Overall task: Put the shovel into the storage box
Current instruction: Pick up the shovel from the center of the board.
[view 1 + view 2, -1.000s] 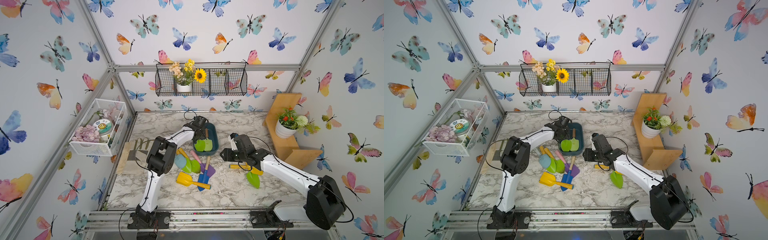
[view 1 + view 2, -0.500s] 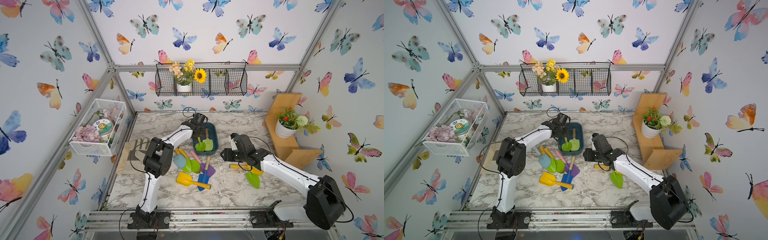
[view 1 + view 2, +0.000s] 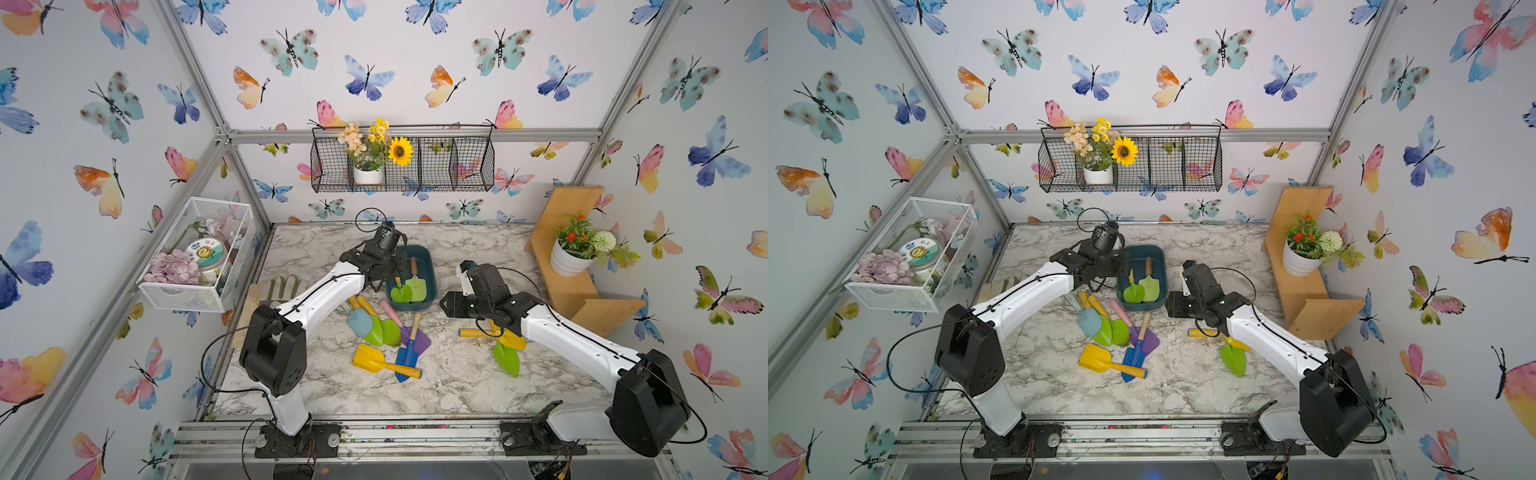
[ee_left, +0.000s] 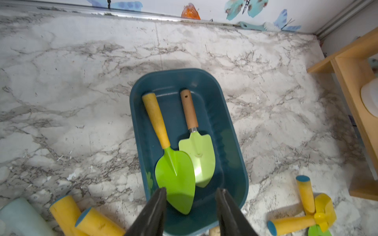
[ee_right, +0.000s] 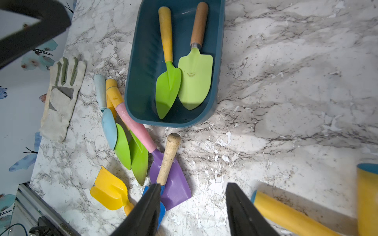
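The storage box [image 4: 135, 114], a dark teal tub, stands mid-table in both top views [image 3: 409, 307] [image 3: 1142, 306]. Two shovels lie flat in it: a bright green shovel [image 4: 176, 175] with a yellow handle and a pale green shovel [image 4: 201, 153] with a wooden handle. My left gripper [image 4: 190, 192] hovers open over the box's near end, above the bright green blade, holding nothing. My right gripper [image 5: 192, 188] hangs open and empty over bare table right of the box [image 3: 446, 302]. Several more shovels lie in a pile [image 3: 390, 332] in front of the box.
A green shovel [image 3: 507, 357] and a yellow shovel [image 3: 513, 341] lie under my right arm. A glove [image 3: 278, 286] lies at the table's left edge. A wooden shelf [image 3: 582, 295] with a plant pot stands at the right. A white wire basket [image 3: 195, 257] hangs on the left wall.
My left gripper has opened and let go of the bright green shovel, which now lies flat in the storage box. The right arm has stayed put.
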